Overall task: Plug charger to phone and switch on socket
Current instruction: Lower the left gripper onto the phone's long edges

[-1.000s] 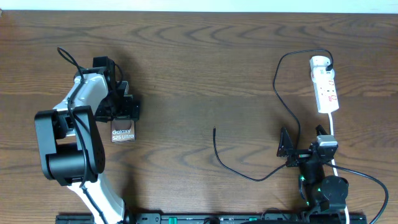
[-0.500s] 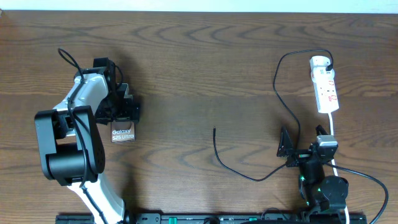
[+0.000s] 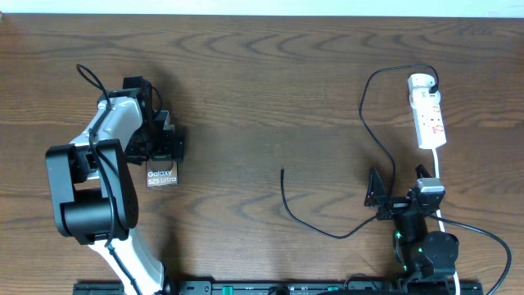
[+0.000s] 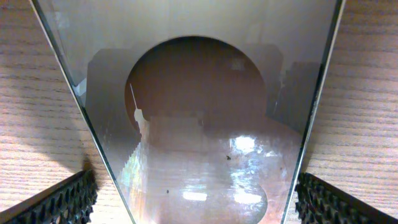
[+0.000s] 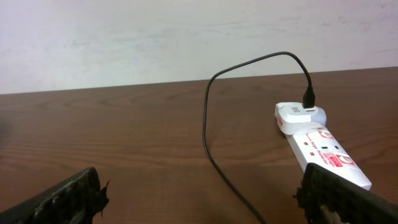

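The phone [image 3: 163, 177] lies flat at the left of the table, its white "Galaxy S25 Ultra" lettering showing. My left gripper [image 3: 162, 156] is open and straddles it. In the left wrist view the phone [image 4: 199, 93] fills the space between the fingers [image 4: 199, 208], with bare wood showing on both sides. The charger, a thin black cable [image 3: 365, 115], runs from the top of the socket [image 3: 429, 115] in a loop to its free tip [image 3: 282, 171] at mid table. My right gripper [image 3: 399, 188] is open and empty, with the cable [image 5: 208, 124] and socket [image 5: 320, 146] ahead of it.
The socket's white cord [image 3: 439, 168] runs down past the right gripper toward the front edge. A black rail [image 3: 270, 288] lines the table's front. The wood table [image 3: 262, 82] meets a pale wall at the back.
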`<state>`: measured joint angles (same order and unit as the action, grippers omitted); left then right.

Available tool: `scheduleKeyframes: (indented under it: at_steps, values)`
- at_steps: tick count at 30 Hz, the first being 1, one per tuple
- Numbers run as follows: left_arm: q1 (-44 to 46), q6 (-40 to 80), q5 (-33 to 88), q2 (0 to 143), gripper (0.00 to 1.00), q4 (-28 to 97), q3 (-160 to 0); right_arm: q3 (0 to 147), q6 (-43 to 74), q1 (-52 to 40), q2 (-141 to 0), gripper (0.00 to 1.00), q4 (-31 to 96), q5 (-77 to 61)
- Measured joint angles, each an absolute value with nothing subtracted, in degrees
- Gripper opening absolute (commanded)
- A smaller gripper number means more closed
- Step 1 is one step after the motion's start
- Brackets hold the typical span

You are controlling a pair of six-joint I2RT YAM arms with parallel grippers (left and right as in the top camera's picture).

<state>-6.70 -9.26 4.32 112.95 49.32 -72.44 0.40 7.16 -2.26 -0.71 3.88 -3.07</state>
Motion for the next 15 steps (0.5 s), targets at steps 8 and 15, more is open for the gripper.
scheduleKeyframes:
  at_steps: [8, 15]
  values:
    - [-6.70, -9.26, 4.32, 112.95, 1.00, 49.19, -72.44, 0.40, 7.16, -2.26, -0.71, 0.99, 3.88, -3.07]
    - [-6.70, -9.23, 4.32, 112.95, 0.97, 49.19, -72.44, 0.40, 7.16, -2.26, -0.71, 0.99, 3.88, -3.07]
